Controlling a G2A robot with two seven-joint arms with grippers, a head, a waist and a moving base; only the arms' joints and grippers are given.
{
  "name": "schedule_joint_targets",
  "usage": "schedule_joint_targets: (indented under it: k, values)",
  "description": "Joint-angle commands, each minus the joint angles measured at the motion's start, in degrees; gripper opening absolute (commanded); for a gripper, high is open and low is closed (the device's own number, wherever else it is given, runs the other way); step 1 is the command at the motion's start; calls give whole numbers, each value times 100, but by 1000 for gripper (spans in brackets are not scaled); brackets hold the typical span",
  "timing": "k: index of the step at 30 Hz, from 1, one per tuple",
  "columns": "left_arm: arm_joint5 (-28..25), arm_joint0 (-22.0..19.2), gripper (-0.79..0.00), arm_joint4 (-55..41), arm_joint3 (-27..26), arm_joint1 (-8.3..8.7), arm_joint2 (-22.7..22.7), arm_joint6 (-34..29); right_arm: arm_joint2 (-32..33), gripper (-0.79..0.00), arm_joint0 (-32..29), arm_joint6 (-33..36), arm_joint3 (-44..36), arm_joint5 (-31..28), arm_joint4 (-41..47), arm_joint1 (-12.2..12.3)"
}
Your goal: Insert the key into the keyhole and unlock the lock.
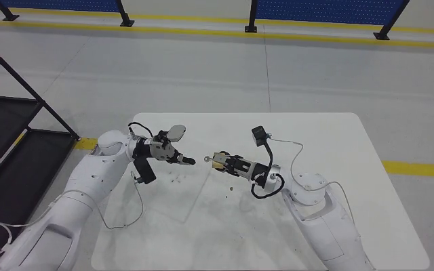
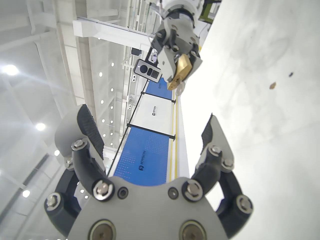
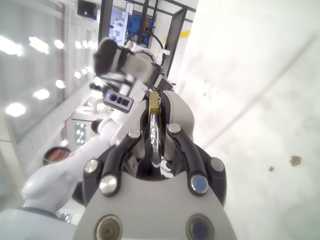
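Grips a padlock (image 2: 183, 64) in the right end effector (image 2: 185, 72), ribbed black pads (image 3: 163, 102) pinched tight on its flat faces. Blocky brass body, shiny yellow, with squared corners. Curved chrome shackle (image 3: 154, 136), mirror-bright, running back between the fingers toward the wrist. Holds the lock in the air above the white worktop (image 1: 325, 135), its bottom end pointing away from the wrist and toward the other arm. Carries a small, pale silvery key (image 2: 179, 89) at that far end, touching the brass; cannot tell how far inserted.

Spreads the left end effector (image 2: 147, 113) wide, with nothing between the fingers (image 2: 88, 126). Grey metal shells, black ribbed rubber pads, round steel screws at the joints. Faces the lock head-on from near by, tips apart from both key and brass, with a gap between the two arms in the top view.

Smooth, faintly smudged worktop below, with a brown crumb (image 2: 272, 85) and a dark speck (image 2: 290, 74) lying near each other.
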Motion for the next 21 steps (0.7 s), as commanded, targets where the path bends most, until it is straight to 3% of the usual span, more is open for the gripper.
schedule_joint_targets:
  k: [1, 12, 14, 21]
  values:
    - [-166, -18, 0, -128, 101, -5, 3, -14, 0, -785, 0, 0, 0, 0, 0, 0]
    - [-215, -3, 0, -145, 81, -7, 15, -36, 0, -785, 0, 0, 0, 0, 0, 0]
    - [-1030, -38, 0, -284, -53, -6, 104, -123, 0, -785, 0, 0, 0, 0, 0, 0]
    - [-2525, -275, 0, -1178, -561, 186, 461, -1618, 0, -785, 0, 0, 0, 0, 0, 0]
